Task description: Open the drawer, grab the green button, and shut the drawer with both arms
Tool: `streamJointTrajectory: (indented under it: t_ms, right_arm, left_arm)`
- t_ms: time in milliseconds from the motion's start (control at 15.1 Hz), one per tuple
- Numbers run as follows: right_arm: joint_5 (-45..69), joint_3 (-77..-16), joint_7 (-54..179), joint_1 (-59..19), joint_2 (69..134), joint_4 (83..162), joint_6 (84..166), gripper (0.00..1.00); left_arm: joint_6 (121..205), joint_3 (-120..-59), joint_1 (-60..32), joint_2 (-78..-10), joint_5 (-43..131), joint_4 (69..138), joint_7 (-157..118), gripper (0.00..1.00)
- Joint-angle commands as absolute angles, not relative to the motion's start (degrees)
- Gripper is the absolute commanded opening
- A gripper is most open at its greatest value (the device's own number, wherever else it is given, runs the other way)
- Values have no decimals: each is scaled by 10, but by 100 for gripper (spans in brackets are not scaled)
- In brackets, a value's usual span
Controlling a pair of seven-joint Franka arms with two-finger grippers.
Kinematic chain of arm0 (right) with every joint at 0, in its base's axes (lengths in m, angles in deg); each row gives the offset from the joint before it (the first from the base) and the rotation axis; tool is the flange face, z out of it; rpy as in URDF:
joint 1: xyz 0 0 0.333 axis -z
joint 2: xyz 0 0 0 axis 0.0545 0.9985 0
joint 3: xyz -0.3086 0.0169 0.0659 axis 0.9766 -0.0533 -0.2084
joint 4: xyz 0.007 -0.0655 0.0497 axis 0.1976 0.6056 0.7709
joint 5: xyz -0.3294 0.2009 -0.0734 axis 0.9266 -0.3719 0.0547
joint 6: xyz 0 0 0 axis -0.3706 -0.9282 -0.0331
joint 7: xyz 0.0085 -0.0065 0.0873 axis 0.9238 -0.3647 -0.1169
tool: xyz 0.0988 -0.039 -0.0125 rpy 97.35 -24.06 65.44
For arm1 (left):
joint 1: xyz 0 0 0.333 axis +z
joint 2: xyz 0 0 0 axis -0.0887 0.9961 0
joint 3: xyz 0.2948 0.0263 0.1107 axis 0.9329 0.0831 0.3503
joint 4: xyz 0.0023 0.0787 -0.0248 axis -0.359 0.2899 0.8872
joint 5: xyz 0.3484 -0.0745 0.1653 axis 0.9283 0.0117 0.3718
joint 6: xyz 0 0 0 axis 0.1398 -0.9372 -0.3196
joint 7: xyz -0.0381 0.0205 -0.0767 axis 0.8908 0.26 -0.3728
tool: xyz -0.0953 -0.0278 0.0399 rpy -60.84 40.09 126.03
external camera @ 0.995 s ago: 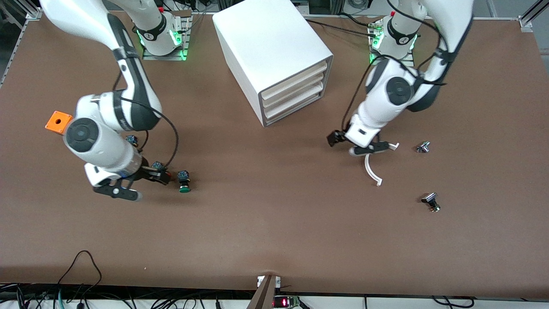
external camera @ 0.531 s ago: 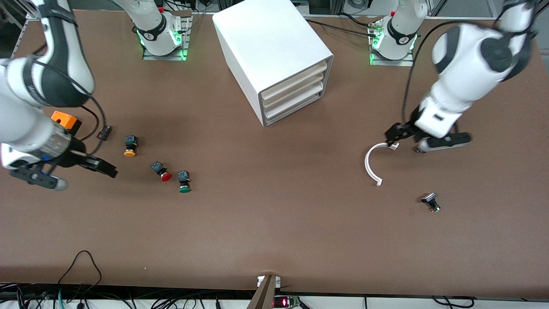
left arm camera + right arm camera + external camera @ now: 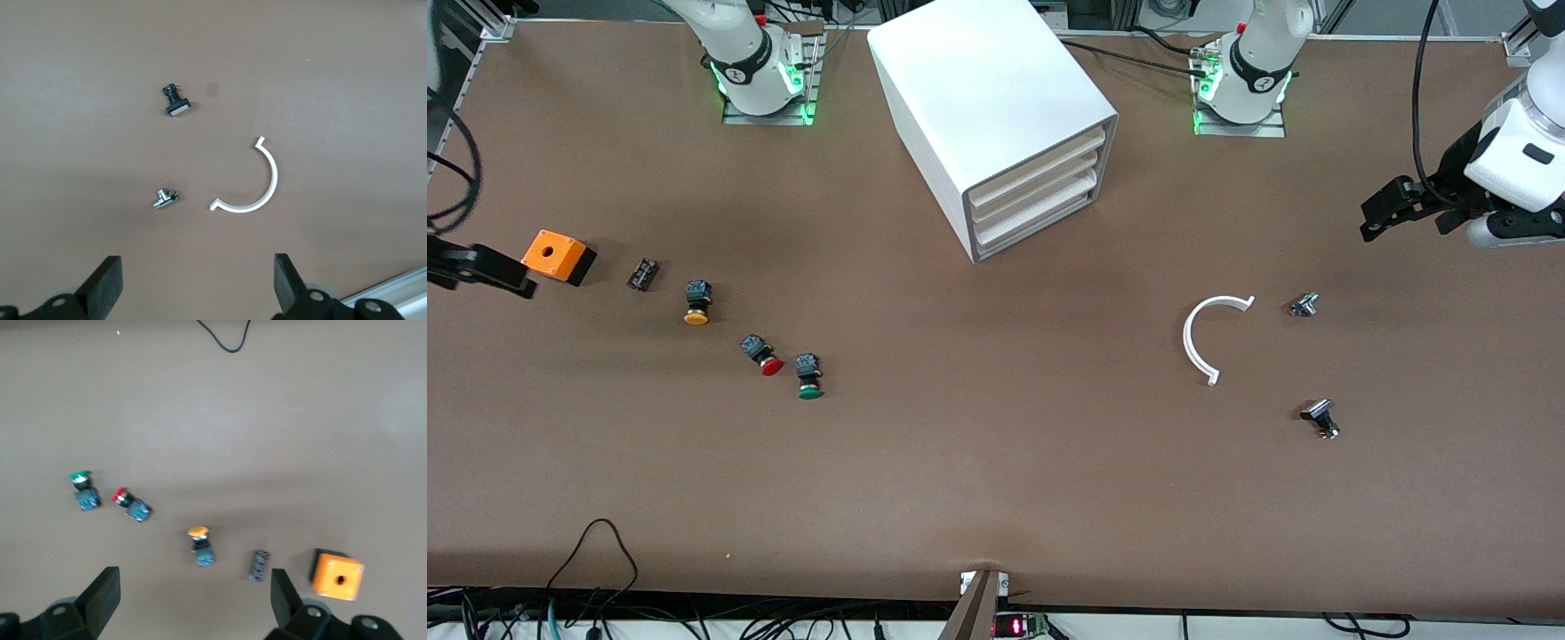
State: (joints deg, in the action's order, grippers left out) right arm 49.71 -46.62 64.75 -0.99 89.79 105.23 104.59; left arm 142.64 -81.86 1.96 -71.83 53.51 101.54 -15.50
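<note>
The big white cabinet (image 3: 996, 98) stands at the table's middle, close to the arms' bases. Its lowest drawer (image 3: 1033, 221) is shut, as are the two above it. The green button (image 3: 809, 378) lies on the bare table toward the right arm's end, beside a red one (image 3: 765, 357). It also shows in the right wrist view (image 3: 83, 489). My right gripper (image 3: 511, 277) is open and empty at that table end, by the orange box; its own view (image 3: 193, 593) shows it above the buttons. My left gripper (image 3: 1383, 212) is open and empty over the left arm's end, also seen in its own view (image 3: 197, 280).
A yellow button (image 3: 696, 304), a small black part (image 3: 643, 274) and an orange box (image 3: 558, 255) lie near the right gripper. A white curved strip (image 3: 1202, 342) and two small metal parts (image 3: 1304, 305) (image 3: 1320, 418) lie toward the left arm's end. Cables run along the front edge.
Both arms have swung outward to their table ends. The right gripper has left the buttons and the left gripper has left the white curved strip. Nothing on the table moved.
</note>
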Motion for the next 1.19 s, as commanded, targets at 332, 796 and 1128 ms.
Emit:
streamJointTrajectory:
  t_ms: [332, 796, 1128]
  right_arm:
    - [496, -454, 662, -9, 861, 1063, 978, 100]
    - [499, -455, 665, -12, 781, 1168, 1009, 100]
    - [497, -455, 665, -12, 778, 1167, 1012, 100]
  left_arm:
    - [1410, -820, 18, -683, 555, 975, -163, 100]
    - [1400, -825, 18, -684, 553, 973, -161, 100]
    - [1397, -826, 18, -685, 553, 973, -161, 100]
